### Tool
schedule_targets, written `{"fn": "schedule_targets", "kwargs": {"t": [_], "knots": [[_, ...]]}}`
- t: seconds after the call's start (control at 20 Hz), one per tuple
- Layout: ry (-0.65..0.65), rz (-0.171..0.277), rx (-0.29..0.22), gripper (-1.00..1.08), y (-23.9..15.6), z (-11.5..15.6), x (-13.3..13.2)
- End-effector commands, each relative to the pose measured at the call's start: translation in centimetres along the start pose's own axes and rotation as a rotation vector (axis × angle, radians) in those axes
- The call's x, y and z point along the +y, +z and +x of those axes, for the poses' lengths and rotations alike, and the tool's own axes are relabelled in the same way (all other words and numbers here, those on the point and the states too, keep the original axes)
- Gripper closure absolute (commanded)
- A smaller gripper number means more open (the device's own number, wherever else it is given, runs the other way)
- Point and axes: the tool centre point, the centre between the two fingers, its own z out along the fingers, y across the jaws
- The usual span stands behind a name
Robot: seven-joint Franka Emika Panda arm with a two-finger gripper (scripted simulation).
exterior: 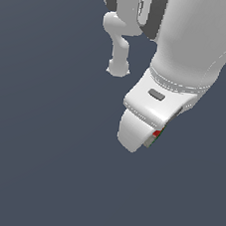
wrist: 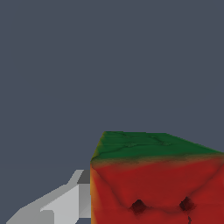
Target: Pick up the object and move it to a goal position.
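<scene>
Cube (exterior: pixel 156 135) is the thing we look for first, and in the exterior view we can only find a tiny bit of it. It shows as a small red and green speck tucked at the tip of the gripper (exterior: pixel 149 138), on the side toward the exterior view's right. The big white arm (exterior: pixel 194 39) fills the top of that picture and hides most of the cube. Behind everything we see only plain dark blue-grey. Near the top, toward the exterior view's left of the gripper, more white arm parts (exterior: pixel 120 46) show farther off.

The wrist view tells us much more about the cube (wrist: pixel 157 183). Here it looks huge and very close. We see a red face with two dark marks on it, and a green face above the red one. One grey-white finger (wrist: pixel 65 203) sits right against the side of the cube, touching it. We cannot see the other finger in this picture.

The exterior view shows us where the cube sits on the arm, and the wrist view shows us its colors and marks. The jaws look closed on the cube, holding it between them.
</scene>
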Motion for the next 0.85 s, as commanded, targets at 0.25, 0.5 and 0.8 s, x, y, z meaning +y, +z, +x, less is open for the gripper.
{"fn": "schedule_targets", "kwargs": {"t": [0.25, 0.5, 0.8], "knots": [[0.0, -0.002, 0.001, 1.08, -1.6, 0.8, 0.1], [0.0, -0.002, 0.001, 1.08, -1.9, 1.1, 0.1], [0.0, -0.002, 0.001, 1.08, -2.1, 1.2, 0.1]]}}
